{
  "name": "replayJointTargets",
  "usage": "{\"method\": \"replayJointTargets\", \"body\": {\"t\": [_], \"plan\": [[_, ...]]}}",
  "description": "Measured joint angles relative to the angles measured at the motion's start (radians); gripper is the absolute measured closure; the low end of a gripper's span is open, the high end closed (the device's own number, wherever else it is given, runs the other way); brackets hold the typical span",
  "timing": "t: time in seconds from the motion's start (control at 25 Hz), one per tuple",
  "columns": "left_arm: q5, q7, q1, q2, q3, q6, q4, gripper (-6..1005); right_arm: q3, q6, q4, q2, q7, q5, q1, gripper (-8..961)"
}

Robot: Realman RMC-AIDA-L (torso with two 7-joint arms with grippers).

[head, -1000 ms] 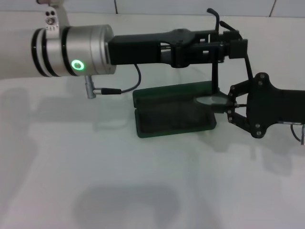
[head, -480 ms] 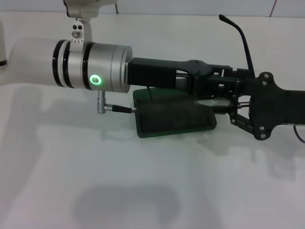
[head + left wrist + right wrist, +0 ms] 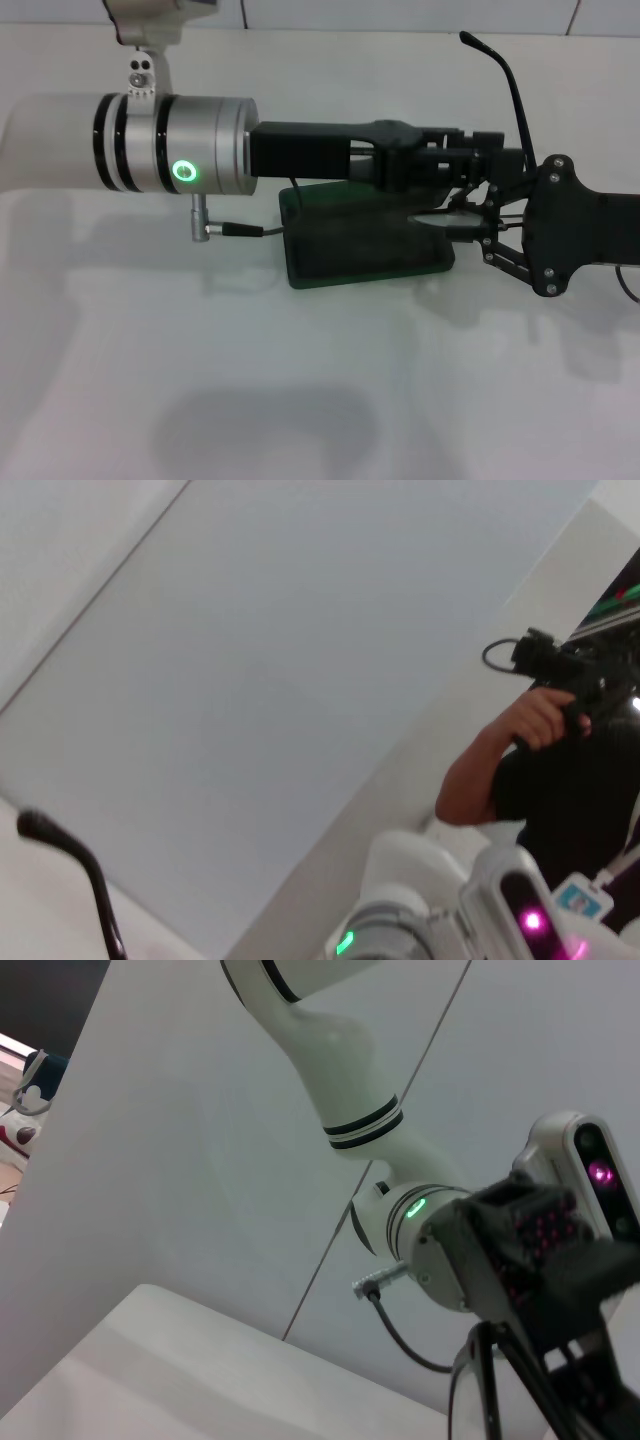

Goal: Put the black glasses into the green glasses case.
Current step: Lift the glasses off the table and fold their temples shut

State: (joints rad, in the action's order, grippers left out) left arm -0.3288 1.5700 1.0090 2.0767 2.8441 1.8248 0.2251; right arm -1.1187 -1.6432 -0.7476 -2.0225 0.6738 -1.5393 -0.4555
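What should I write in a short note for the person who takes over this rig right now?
Left hand: reaches across above the open green glasses case; whether it grips cannot be seen.
Right hand: at the case's right end, closed on a lens of the black glasses.
Glasses: held by the right hand over the case's right end, one temple arm pointing up.
Done: case open, glasses brought to it.
Left: lower the glasses into the case, fold the temple arm, release.
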Motion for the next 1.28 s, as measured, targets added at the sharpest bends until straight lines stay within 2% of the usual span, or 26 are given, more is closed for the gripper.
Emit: {"method": "replayJointTargets", "body": {"t": [0.32,0.52,0.64,0.72,0.84,0.92,1.04,1.16,1.28], "plan": [[0.033,0.002,0.011,0.005,0.001,-0.005,0.0,368,0.0,0.0,-0.001,0.0,0.001,-0.001,-0.001,811],[-0.02,-0.026,-0.014,-0.007,0.0,0.007,0.002,368,0.002,-0.024,-0.011,0.004,0.002,-0.002,0.013,805],[-0.077,-0.063,-0.054,-0.02,0.0,-0.014,0.026,369,0.004,-0.122,-0.035,0.005,0.002,0.005,0.033,801],[-0.098,-0.096,-0.088,-0.019,0.0,-0.086,0.051,369,0.0,-0.205,-0.04,0.003,0.003,0.024,0.039,799],[-0.094,-0.155,-0.105,0.005,0.0,-0.252,0.046,380,-0.029,-0.324,-0.027,0.001,0.012,0.067,0.033,795],[-0.081,-0.19,-0.099,0.013,0.0,-0.317,0.005,380,-0.078,-0.366,0.01,-0.001,0.023,0.087,0.009,792],[-0.07,-0.245,-0.083,0.009,0.0,-0.34,-0.073,379,-0.146,-0.342,0.088,-0.002,0.028,0.094,-0.039,789],[-0.07,-0.281,-0.071,0.009,0.0,-0.279,-0.083,379,-0.171,-0.268,0.184,-0.005,0.028,0.1,-0.091,785],[-0.067,-0.311,-0.075,0.005,0.0,-0.193,-0.076,378,-0.168,-0.205,0.227,-0.005,0.028,0.117,-0.102,781]]}}
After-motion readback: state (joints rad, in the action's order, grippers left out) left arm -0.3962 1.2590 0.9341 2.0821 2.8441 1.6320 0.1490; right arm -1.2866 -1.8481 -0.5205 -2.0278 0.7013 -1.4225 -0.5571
